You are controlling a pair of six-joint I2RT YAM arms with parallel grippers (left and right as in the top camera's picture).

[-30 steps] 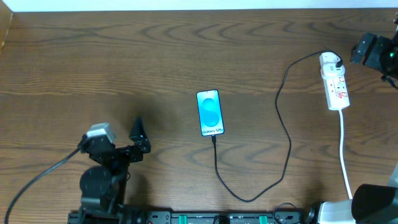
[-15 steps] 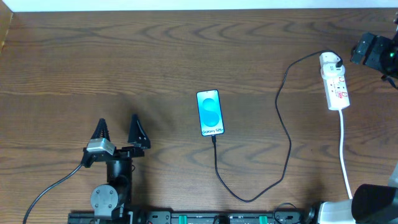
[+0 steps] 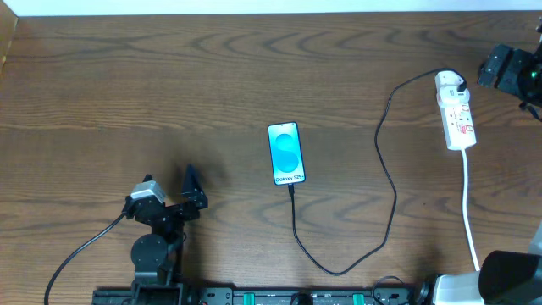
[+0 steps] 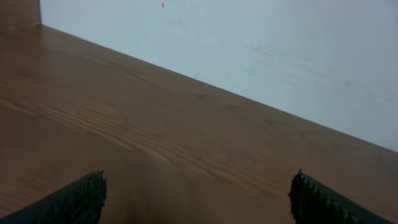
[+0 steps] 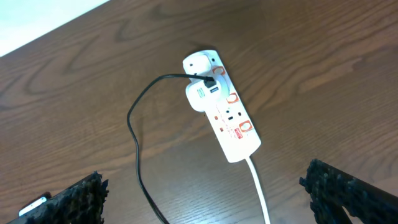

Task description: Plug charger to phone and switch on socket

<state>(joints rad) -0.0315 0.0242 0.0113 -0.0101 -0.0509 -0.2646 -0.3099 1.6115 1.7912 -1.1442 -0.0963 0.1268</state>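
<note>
Although the right arm [image 3: 508, 69] is cut off by the edge of the overhead view and its tips cannot be made out there, its wrist camera shows the right fingers [image 5: 348, 194] spread wide at the lower corners. They hold nothing and hang above the socket [image 5: 231, 124].

The socket lies at the far right of the wooden surface [image 3: 169, 76]. The charger [image 3: 391, 182] has its white plug head [image 5: 200, 96] pushed in near one end. Whether the red-marked switches are on cannot be told.

The charger's black cable swings in a long loop between the socket and the phone [image 3: 286, 153], then rises to the phone's lower edge. The connector tip [image 3: 290, 188] meets that edge, but it is too small to tell whether it is fully seated. The phone lies face up at mid-surface, its screen blue.

The socket's thicker white cord [image 3: 468, 203] runs off toward the near edge.

The left wrist camera shows only bare wood, a pale wall [image 4: 249, 56] and the left fingers [image 4: 74, 200], wide apart and empty. From above, one of them is hidden under the wrist's camera block [image 3: 146, 190].

Half a second ago both left fingers showed side by side from above, so the wrist has since rolled. Phone, charger, socket and right arm lie as before.
</note>
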